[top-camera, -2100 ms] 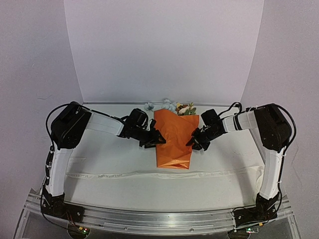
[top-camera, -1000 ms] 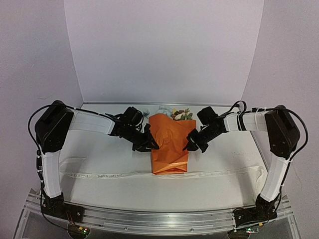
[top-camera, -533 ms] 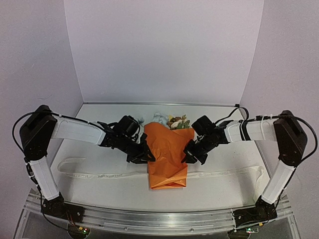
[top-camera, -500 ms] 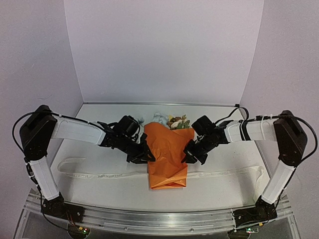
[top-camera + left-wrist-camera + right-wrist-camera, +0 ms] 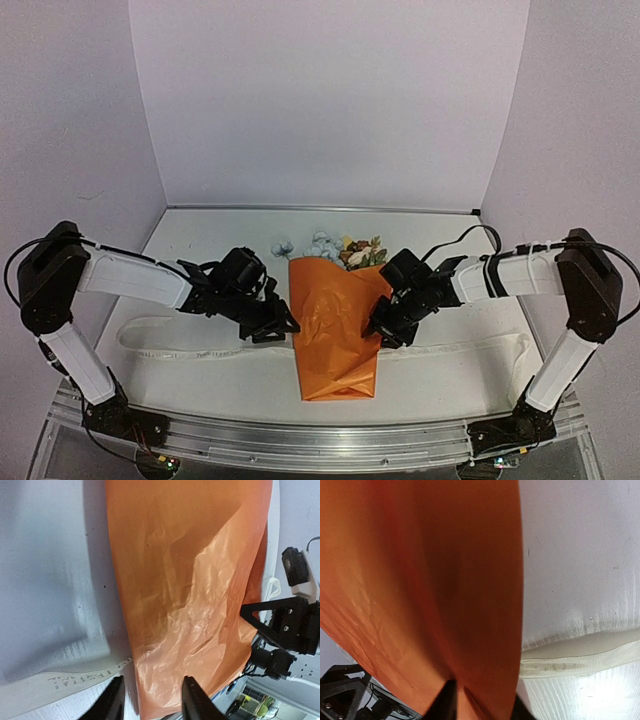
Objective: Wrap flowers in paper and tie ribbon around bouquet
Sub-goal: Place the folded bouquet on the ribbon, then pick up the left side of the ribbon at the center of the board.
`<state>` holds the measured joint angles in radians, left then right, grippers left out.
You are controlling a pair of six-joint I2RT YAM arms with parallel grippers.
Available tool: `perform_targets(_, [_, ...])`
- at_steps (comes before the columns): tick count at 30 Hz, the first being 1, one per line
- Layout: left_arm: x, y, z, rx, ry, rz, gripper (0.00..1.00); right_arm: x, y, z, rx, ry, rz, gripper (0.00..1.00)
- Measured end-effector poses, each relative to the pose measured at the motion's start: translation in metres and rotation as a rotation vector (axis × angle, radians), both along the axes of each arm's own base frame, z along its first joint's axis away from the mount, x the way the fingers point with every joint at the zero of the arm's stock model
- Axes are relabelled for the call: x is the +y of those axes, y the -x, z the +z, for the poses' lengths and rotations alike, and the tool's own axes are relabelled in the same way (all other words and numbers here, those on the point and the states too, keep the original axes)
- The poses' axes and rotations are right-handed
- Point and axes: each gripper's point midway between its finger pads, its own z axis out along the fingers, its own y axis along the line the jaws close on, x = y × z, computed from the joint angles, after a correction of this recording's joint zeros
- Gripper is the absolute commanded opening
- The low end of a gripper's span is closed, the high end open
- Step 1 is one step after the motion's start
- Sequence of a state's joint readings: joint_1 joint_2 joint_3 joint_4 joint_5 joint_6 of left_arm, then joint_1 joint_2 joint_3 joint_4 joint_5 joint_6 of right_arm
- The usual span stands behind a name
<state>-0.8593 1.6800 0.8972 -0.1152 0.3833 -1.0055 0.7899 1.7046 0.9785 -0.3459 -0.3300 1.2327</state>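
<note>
Orange paper [image 5: 420, 580] over white ribbon [image 5: 580, 656]

A robotics lab test cell is indicated: a left arm [image 5: 130, 278] and a right arm [image 5: 510, 275] are bolted to an aluminium rail [image 5: 320, 443], and the white bench [image 5: 200, 235] is enclosed by a plain white backdrop [image 5: 320, 100].

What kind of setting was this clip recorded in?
Probably a lab-style tabletop robot cell rather than a shop. Plain white backdrop panels enclose a white table, a metal rail runs along its near edge, and the bouquet and ribbon lie on it.
</note>
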Motion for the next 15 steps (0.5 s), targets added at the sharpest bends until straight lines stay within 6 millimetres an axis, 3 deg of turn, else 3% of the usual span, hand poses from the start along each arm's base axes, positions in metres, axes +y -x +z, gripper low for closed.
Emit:
perform_targets(5, [0.024, -0.012, 0.026, -0.092, -0.027, 0.134, 0.6, -0.003, 0.001, -0.001, -0.029, 0.016, 0.028, 0.64])
perform_targets(9, [0.06, -0.025, 0.051, -0.17, -0.089, 0.312, 0.68, -0.009, 0.004, 0.01, -0.063, 0.026, 0.064, 0.77])
perform_targets(12, [0.102, -0.026, 0.055, -0.19, -0.167, 0.479, 0.71, -0.015, 0.006, 0.022, -0.103, 0.035, 0.1, 0.82])
perform_targets(15, [0.153, -0.02, 0.047, -0.181, -0.283, 0.641, 0.73, -0.02, 0.009, 0.032, -0.139, 0.045, 0.146, 0.85])
